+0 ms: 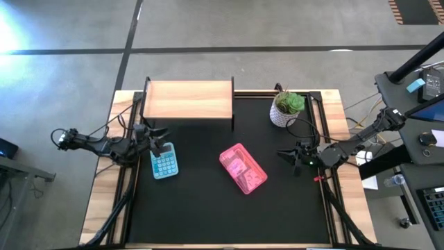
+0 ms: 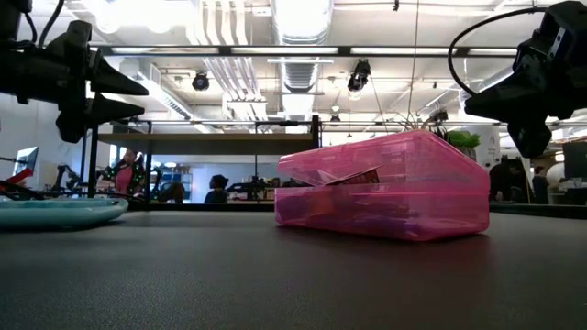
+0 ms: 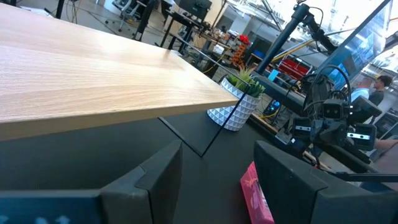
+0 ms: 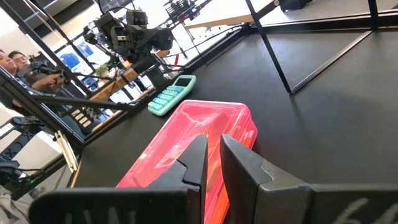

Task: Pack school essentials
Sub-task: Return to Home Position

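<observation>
A pink see-through case (image 1: 243, 169) lies flat in the middle of the black mat, with its lid down. Some contents show dimly through its wall (image 2: 367, 179), and I cannot tell which school essentials they are. My left gripper (image 1: 158, 141) hovers open at the mat's left side, level and pointing toward the table's right edge, with nothing between its fingers (image 3: 217, 168). At the mat's right side my right gripper (image 1: 283, 153) hangs shut and clear of the table. It points at the case (image 4: 193, 143) with nothing held.
A teal calculator (image 1: 164, 163) lies flat on the mat just below my left gripper. A wooden shelf (image 1: 187, 99) on a black frame stands at the far edge. A potted green plant (image 1: 288, 107) stands at the far right. People show in the room beyond.
</observation>
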